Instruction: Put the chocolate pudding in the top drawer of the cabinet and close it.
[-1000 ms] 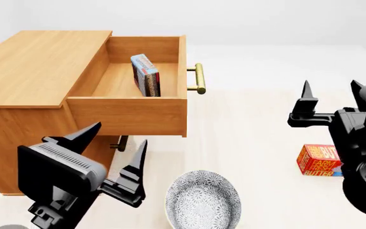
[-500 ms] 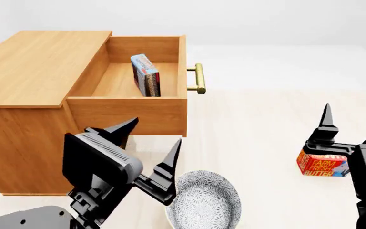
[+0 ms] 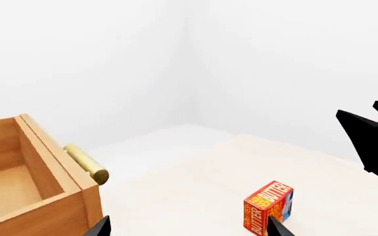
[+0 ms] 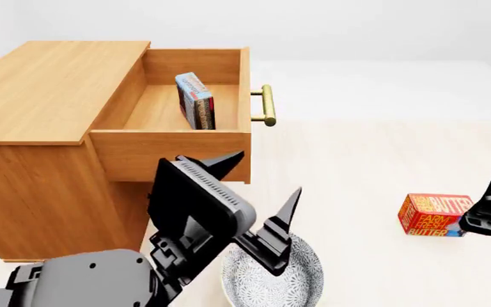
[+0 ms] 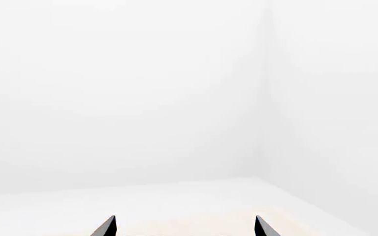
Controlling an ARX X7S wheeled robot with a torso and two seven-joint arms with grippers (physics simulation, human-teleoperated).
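White room, pale floor. Chocolate pudding (image 4: 195,100) stands on edge inside the pulled-out top drawer (image 4: 171,151). My left gripper (image 4: 263,198) and right gripper (image 5: 184,227) both spread, empty.

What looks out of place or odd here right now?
Little stands out. The top drawer of the cabinet hangs fully open, with the chocolate pudding standing on edge inside instead of lying flat. A butter box sits on the floor, apart from the patterned bowl. Nothing looks spilled or damaged.
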